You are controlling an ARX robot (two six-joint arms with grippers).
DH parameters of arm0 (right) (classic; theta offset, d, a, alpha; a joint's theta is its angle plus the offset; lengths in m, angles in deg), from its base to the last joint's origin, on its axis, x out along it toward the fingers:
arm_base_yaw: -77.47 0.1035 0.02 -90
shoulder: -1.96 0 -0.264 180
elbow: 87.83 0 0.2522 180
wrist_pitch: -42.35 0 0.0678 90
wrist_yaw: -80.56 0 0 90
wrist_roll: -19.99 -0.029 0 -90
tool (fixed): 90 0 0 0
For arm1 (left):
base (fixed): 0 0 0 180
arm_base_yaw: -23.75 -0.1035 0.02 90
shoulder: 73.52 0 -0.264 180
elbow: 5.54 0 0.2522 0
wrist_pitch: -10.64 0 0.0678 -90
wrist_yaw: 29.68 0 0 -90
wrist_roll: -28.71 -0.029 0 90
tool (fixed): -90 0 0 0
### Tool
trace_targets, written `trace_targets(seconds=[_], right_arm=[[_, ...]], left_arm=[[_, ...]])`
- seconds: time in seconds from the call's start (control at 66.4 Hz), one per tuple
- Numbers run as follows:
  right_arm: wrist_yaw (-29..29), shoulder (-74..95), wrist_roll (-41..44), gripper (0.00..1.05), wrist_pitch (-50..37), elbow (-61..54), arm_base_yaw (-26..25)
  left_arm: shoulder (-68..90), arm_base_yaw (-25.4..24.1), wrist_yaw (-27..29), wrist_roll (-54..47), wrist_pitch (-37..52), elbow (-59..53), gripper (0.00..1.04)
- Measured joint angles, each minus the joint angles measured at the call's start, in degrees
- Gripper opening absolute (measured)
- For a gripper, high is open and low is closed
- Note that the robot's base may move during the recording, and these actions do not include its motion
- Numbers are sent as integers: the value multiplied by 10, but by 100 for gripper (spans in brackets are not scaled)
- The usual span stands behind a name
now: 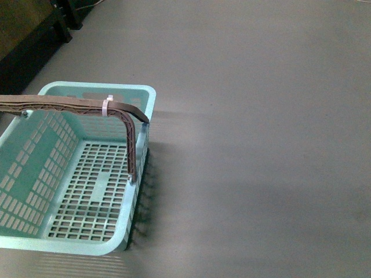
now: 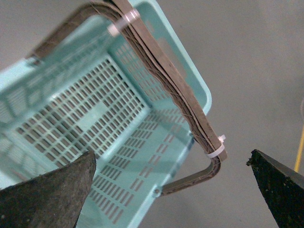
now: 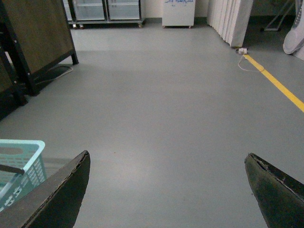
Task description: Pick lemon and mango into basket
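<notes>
Basket: empty. Lemon, mango: unseen. Left gripper, right gripper: spread wide, holding nothing. Step: pre-pick; next I must locate fruit.

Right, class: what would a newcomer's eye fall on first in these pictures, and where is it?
The light teal basket stands empty on the floor at the lower left of the front view, its brown handles raised and bound together with a white zip tie. The left gripper and the right gripper are both open and hold nothing; no fruit shows anywhere. A yellow line marks the floor farther off in the right wrist view.
</notes>
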Motion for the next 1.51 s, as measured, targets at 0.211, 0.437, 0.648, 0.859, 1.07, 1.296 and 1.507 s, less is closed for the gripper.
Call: trace_targets(seconds=[0.211, 0.437, 0.648, 0.859, 1.07, 1.296, 1.507], right_arm=[[0, 0, 0, 96, 0, 0, 0], [0, 0, 0, 96, 0, 0, 0], [0, 0, 0, 96, 0, 0, 0], [0, 0, 0, 96, 0, 0, 0], [0, 0, 0, 96, 0, 0, 0], [0, 0, 0, 96, 0, 0, 0], [0, 0, 0, 96, 0, 0, 0]], left_arm=[[219, 52, 12, 119, 103, 72, 98], [350, 72, 30, 207, 130, 194, 98], [386, 68, 38, 220, 130, 244, 98], [427, 52, 58, 222, 114, 294, 98], [452, 59, 70, 227, 78, 334, 68], [455, 65, 78, 253, 48, 340, 29], [422, 67, 70, 280, 42, 307, 16]])
